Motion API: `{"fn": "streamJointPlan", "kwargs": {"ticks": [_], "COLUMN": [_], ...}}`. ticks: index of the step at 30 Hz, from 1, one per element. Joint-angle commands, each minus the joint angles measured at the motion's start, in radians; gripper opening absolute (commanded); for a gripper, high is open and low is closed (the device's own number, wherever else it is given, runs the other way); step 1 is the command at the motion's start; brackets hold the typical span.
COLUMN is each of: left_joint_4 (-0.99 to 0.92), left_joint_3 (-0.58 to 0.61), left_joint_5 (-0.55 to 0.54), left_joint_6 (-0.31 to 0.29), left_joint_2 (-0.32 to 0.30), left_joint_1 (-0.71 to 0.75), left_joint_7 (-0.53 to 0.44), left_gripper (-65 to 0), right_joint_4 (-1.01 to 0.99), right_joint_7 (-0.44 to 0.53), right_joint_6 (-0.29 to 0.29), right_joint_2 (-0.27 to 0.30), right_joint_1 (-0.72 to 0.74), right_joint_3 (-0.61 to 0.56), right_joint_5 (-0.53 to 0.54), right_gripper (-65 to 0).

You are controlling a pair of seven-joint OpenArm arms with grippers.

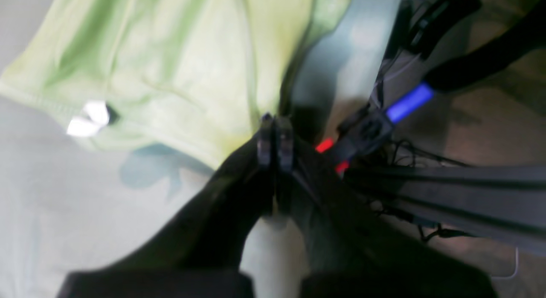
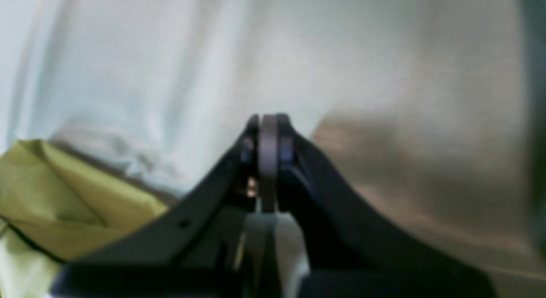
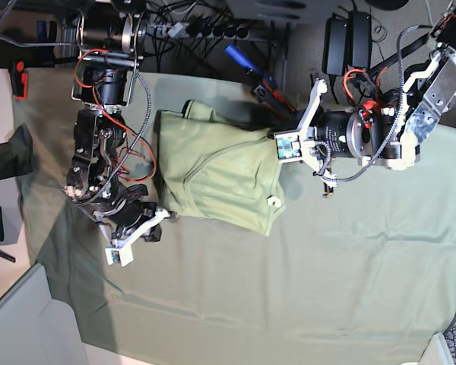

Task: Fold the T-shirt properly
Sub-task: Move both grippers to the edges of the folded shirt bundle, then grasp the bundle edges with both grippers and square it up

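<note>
The T-shirt (image 3: 216,179) is being seen in the base view lying on the grey-green cloth (image 3: 304,289) that is covering the desk, in the upper middle of the cloth, partly folded, with a raised fold running across it. A small white clip-like object (image 3: 273,201) is being seen at its lower right corner.

The left gripper (image 1: 275,138) is being held at the shirt's right edge in the base view. In the left wrist view its fingers (image 1: 285,144) are being pressed together, and the pale yellow-green fabric is being seen running right up to their tips; whether fabric is being pinched between them cannot be told, as the view is blurred. A blue-handled tool (image 1: 407,102) and black cables (image 1: 409,150) are being seen beyond the cloth's edge.

The right gripper (image 2: 268,131) is being held just beside the shirt's lower left corner in the base view. In the right wrist view its fingers (image 2: 283,140) are being seen closed together with nothing visibly caught between them, over bare cloth (image 2: 170,76), while a bunched part of the shirt (image 2: 64,204) is lying to their lower left, apart from the tips.
</note>
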Motion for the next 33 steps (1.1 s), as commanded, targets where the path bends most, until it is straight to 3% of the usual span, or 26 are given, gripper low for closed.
{"fn": "streamJointPlan", "kwargs": {"ticks": [1,5,11,14,25,31,33], "left_joint_4": [0.007,-0.039,-0.13,-0.171,-0.283,-0.283,-0.283], "left_joint_3": [0.0,0.037,0.126,0.159,0.229,0.263,0.263], "left_joint_5": [-0.01,0.002,0.104,0.15,0.171,0.25,0.27], "left_joint_6": [-0.005,-0.005,0.003,0.06,0.061,0.063,0.091], "left_joint_2": [0.004,0.026,0.065,0.065,0.064,0.063,0.054], "left_joint_1": [-0.01,-0.008,-0.034,-0.07,-0.116,-0.119,-0.13], "left_joint_7": [-0.023,-0.04,-0.08,-0.105,-0.109,-0.111,-0.112], "left_gripper": [-65.0,-65.0,-65.0,-65.0,-65.0,-65.0,-65.0], "right_joint_4": [0.011,0.009,0.008,0.009,0.002,-0.025,-0.025], "right_joint_7": [0.032,0.043,0.044,0.043,0.056,0.033,-0.003], "right_joint_6": [0.059,0.059,0.059,0.06,0.06,0.061,0.061], "right_joint_2": [0.009,0.005,-0.012,-0.023,-0.026,-0.024,-0.021], "right_joint_1": [0.026,0.026,0.034,0.032,0.034,0.031,0.031], "right_joint_3": [0.003,0.003,0.0,0.0,-0.005,-0.106,-0.144], "right_joint_5": [0.008,0.021,0.027,0.027,0.03,0.019,0.02], "right_gripper": [-65.0,-65.0,-65.0,-65.0,-65.0,-65.0,-65.0]}}
